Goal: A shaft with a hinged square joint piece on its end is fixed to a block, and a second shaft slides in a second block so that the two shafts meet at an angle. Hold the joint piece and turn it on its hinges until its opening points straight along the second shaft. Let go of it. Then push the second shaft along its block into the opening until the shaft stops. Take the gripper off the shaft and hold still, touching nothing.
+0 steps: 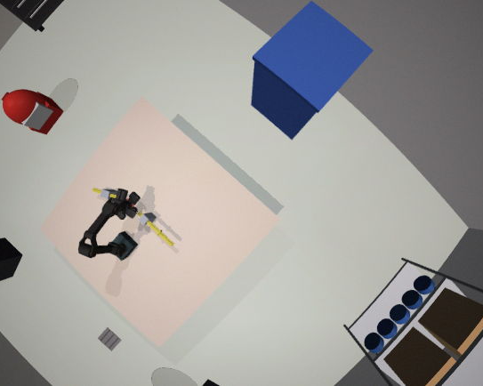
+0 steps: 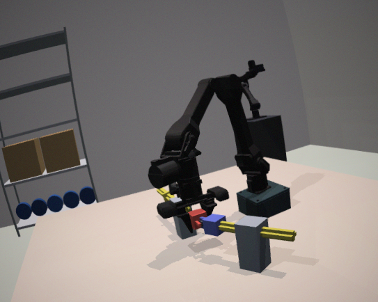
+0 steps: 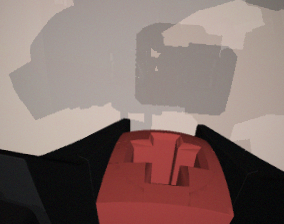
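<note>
The red square joint piece (image 2: 198, 218) (image 3: 165, 205) sits between the fingers of my gripper (image 2: 200, 223) (image 3: 162, 128), which is shut on it. Its cross-shaped opening shows in the wrist view. A blue hinge piece (image 2: 214, 225) links it to the first yellow shaft (image 1: 164, 236) (image 2: 280, 234), held in a grey block (image 1: 144, 219) (image 2: 253, 243). The second yellow shaft (image 1: 97, 190) (image 2: 166, 194) passes through another grey block (image 1: 105, 193) (image 2: 186, 231). Its near end shows behind the gripper, apart from the joint piece. Whether opening and second shaft line up exactly, I cannot tell.
The arm's base (image 1: 124, 245) (image 2: 264, 200) stands on the pink table top (image 1: 197, 267) (image 2: 92, 250), to one side of the shafts. A shelf rack (image 1: 404, 260) (image 2: 69, 78), a blue box (image 1: 313, 55) and a red object (image 1: 21, 104) are away from the table.
</note>
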